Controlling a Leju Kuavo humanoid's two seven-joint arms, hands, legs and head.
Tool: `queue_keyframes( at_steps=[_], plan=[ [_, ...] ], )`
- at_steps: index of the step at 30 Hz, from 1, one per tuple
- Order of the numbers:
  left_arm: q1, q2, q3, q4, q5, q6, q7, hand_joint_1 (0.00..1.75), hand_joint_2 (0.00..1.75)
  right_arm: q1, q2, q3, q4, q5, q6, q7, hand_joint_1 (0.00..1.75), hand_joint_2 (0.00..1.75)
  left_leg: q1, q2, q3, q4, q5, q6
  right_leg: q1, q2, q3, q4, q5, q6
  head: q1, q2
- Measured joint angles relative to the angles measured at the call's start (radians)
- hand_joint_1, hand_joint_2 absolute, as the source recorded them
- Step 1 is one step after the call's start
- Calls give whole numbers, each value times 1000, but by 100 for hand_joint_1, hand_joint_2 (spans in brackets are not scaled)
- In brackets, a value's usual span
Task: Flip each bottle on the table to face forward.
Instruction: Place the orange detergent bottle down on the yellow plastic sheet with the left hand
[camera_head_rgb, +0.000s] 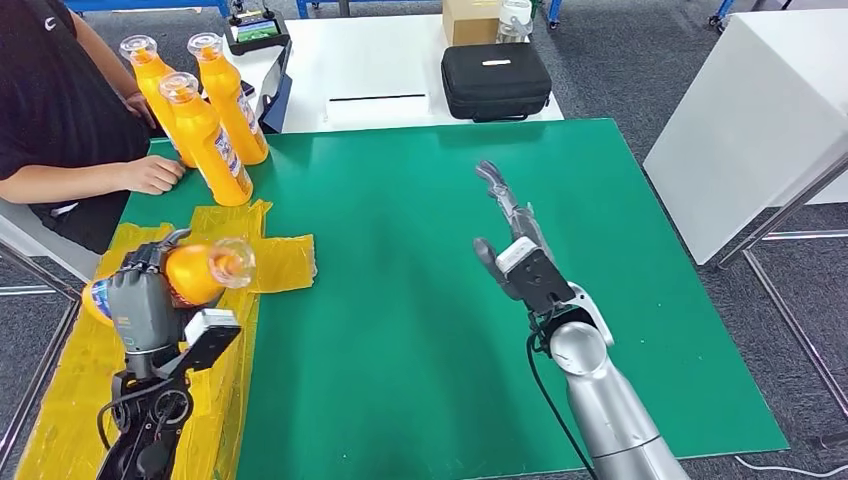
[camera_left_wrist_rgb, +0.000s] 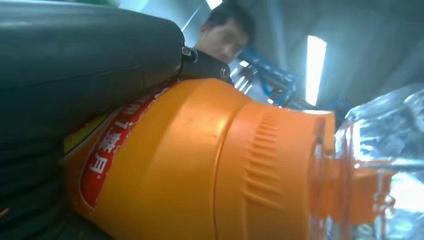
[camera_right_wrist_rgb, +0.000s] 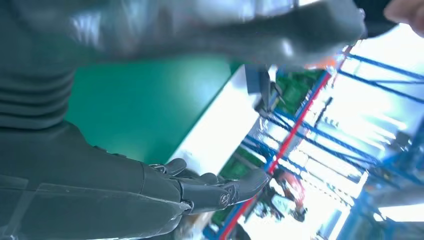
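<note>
My left hand (camera_head_rgb: 140, 300) grips an orange bottle (camera_head_rgb: 190, 275) lying sideways above the yellow sheet (camera_head_rgb: 70, 400), its clear cap (camera_head_rgb: 232, 262) pointing right. Up close, the same orange bottle (camera_left_wrist_rgb: 200, 165) shows a red label under my dark fingers (camera_left_wrist_rgb: 75, 65). Three more orange bottles (camera_head_rgb: 205, 135) stand upright at the far left of the green table (camera_head_rgb: 420, 300). My right hand (camera_head_rgb: 512, 240) hovers open over the middle of the table, fingers (camera_right_wrist_rgb: 215, 192) stretched out and holding nothing.
A person (camera_head_rgb: 60, 110) sits at the far left, one hand (camera_head_rgb: 152, 174) resting on the table beside the standing bottles. A black case (camera_head_rgb: 495, 80) and a cardboard box (camera_head_rgb: 470, 20) lie on the white table behind. A white cabinet (camera_head_rgb: 760, 120) stands to the right.
</note>
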Motion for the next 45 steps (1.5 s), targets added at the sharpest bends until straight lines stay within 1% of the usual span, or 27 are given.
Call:
queue_keyframes(
  at_steps=[1, 3, 5, 7, 11, 13, 15, 17, 18, 21, 22, 25, 27, 29, 32, 35, 40, 45],
  plan=[
    [0, -4, 23, 13, -94, 1, 18, 175, 175, 7, -7, -6, -16, -3, 0, 0, 0, 0, 0, 0, 0, 0, 0, 0, 0, 0, 0, 0, 0, 0, 0, 0],
    [-2, -10, 51, 49, -268, 1, 82, 175, 175, 21, -18, -18, -44, -8, 0, -1, 0, 0, 0, 0, 0, 0, 0, 0, 0, 0, 0, 0, 0, 0, 0, 0],
    [-4, -10, 57, 92, -376, 1, 141, 175, 175, 32, -25, -26, -67, -10, 0, -1, 0, 0, 0, 0, 1, 0, 0, 0, 0, 0, 0, 0, 0, 0, 0, 0],
    [-5, -11, 57, 127, -414, 2, 166, 175, 175, 40, -31, -30, -83, -11, 0, -1, 0, 0, 0, 0, 1, 0, 1, 0, 0, 0, 0, 0, 1, 0, 0, 0],
    [-10, -11, 57, 170, -435, 2, 182, 175, 175, 49, -38, -33, -102, -12, 0, -1, 0, 0, 0, 1, 1, 0, 1, 0, 0, 0, 0, 0, 1, 0, 0, 0],
    [-21, -10, 51, 201, -470, 0, 216, 175, 175, 51, -41, -35, -108, -12, 0, 0, 0, 0, 0, 0, 0, 0, 1, 0, 0, 0, 0, 0, 0, 0, 0, 0],
    [-40, -7, 29, 253, -500, -15, 263, 175, 175, 53, -42, -37, -111, -12, 1, 0, 0, 0, 0, 0, 0, 0, 1, 0, 0, 0, 0, 0, 0, 0, 0, 0],
    [-60, -1, -12, 312, -507, -47, 292, 175, 175, 54, -43, -41, -112, -12, 5, 1, 0, 0, 0, 0, 0, 0, 1, 0, 0, 0, 0, 0, 1, 0, 0, 0],
    [-68, 1, -35, 342, -505, -66, 298, 169, 175, 55, -43, -44, -113, -12, 9, 1, 0, 0, 0, 0, 0, 0, 1, 0, 0, 0, 0, 0, 1, 0, 0, 0],
    [-94, 4, -102, 420, -487, -118, 299, 38, 44, 57, -43, -50, -114, -8, 18, 2, 0, 0, -1, 0, 0, 0, 1, 0, 0, 0, 1, 0, 1, 0, 0, 0],
    [-102, 5, -121, 438, -479, -132, 297, 0, 0, 58, -43, -51, -114, -7, 20, 3, 0, 0, -1, 0, 0, 0, 1, 0, -1, 0, 1, 0, 1, 0, 0, 0],
    [-122, 8, -155, 472, -435, -168, 279, 0, 0, 59, -44, -54, -114, -4, 28, 3, 0, 0, -1, 0, 1, 0, 1, 1, -2, 0, 1, 0, 1, 0, 0, 0],
    [-131, 11, -171, 486, -376, -197, 253, 0, 0, 64, -44, -57, -114, 1, 33, 3, 0, 0, -1, 0, 1, 0, 1, 1, -2, 0, 1, 0, 1, 0, 0, 0],
    [-134, 16, -187, 491, -322, -225, 234, 0, 0, 72, -44, -62, -114, 6, 36, 4, 0, 0, -1, 0, 1, 0, 1, 1, -2, 0, 2, 0, 1, 0, 0, 0],
    [-135, 23, -201, 492, -287, -245, 224, 0, 0, 81, -43, -70, -114, 12, 37, 5, 0, 0, -1, 0, 1, 0, 1, 1, -2, 0, 2, 0, 1, 0, 0, 0],
    [-136, 27, -206, 492, -241, -267, 199, 0, 0, 84, -43, -74, -114, 17, 42, 6, 0, 0, -1, 0, 1, 0, 1, 1, -2, 0, 2, 0, 1, 0, 0, 0],
    [-136, 34, -205, 473, -118, -327, 153, 0, 0, 88, -43, -81, -114, 21, 52, 10, 0, 0, -1, -1, 1, 0, 1, 1, -2, 0, 3, 0, 1, 0, 0, 0],
    [-118, 36, -181, 414, 98, -405, 71, 0, 0, 93, -44, -83, -114, 24, 55, 12, 0, 0, -1, 0, 2, 0, 2, 1, -2, 0, 3, 0, 1, 1, 0, 0]
  ],
)
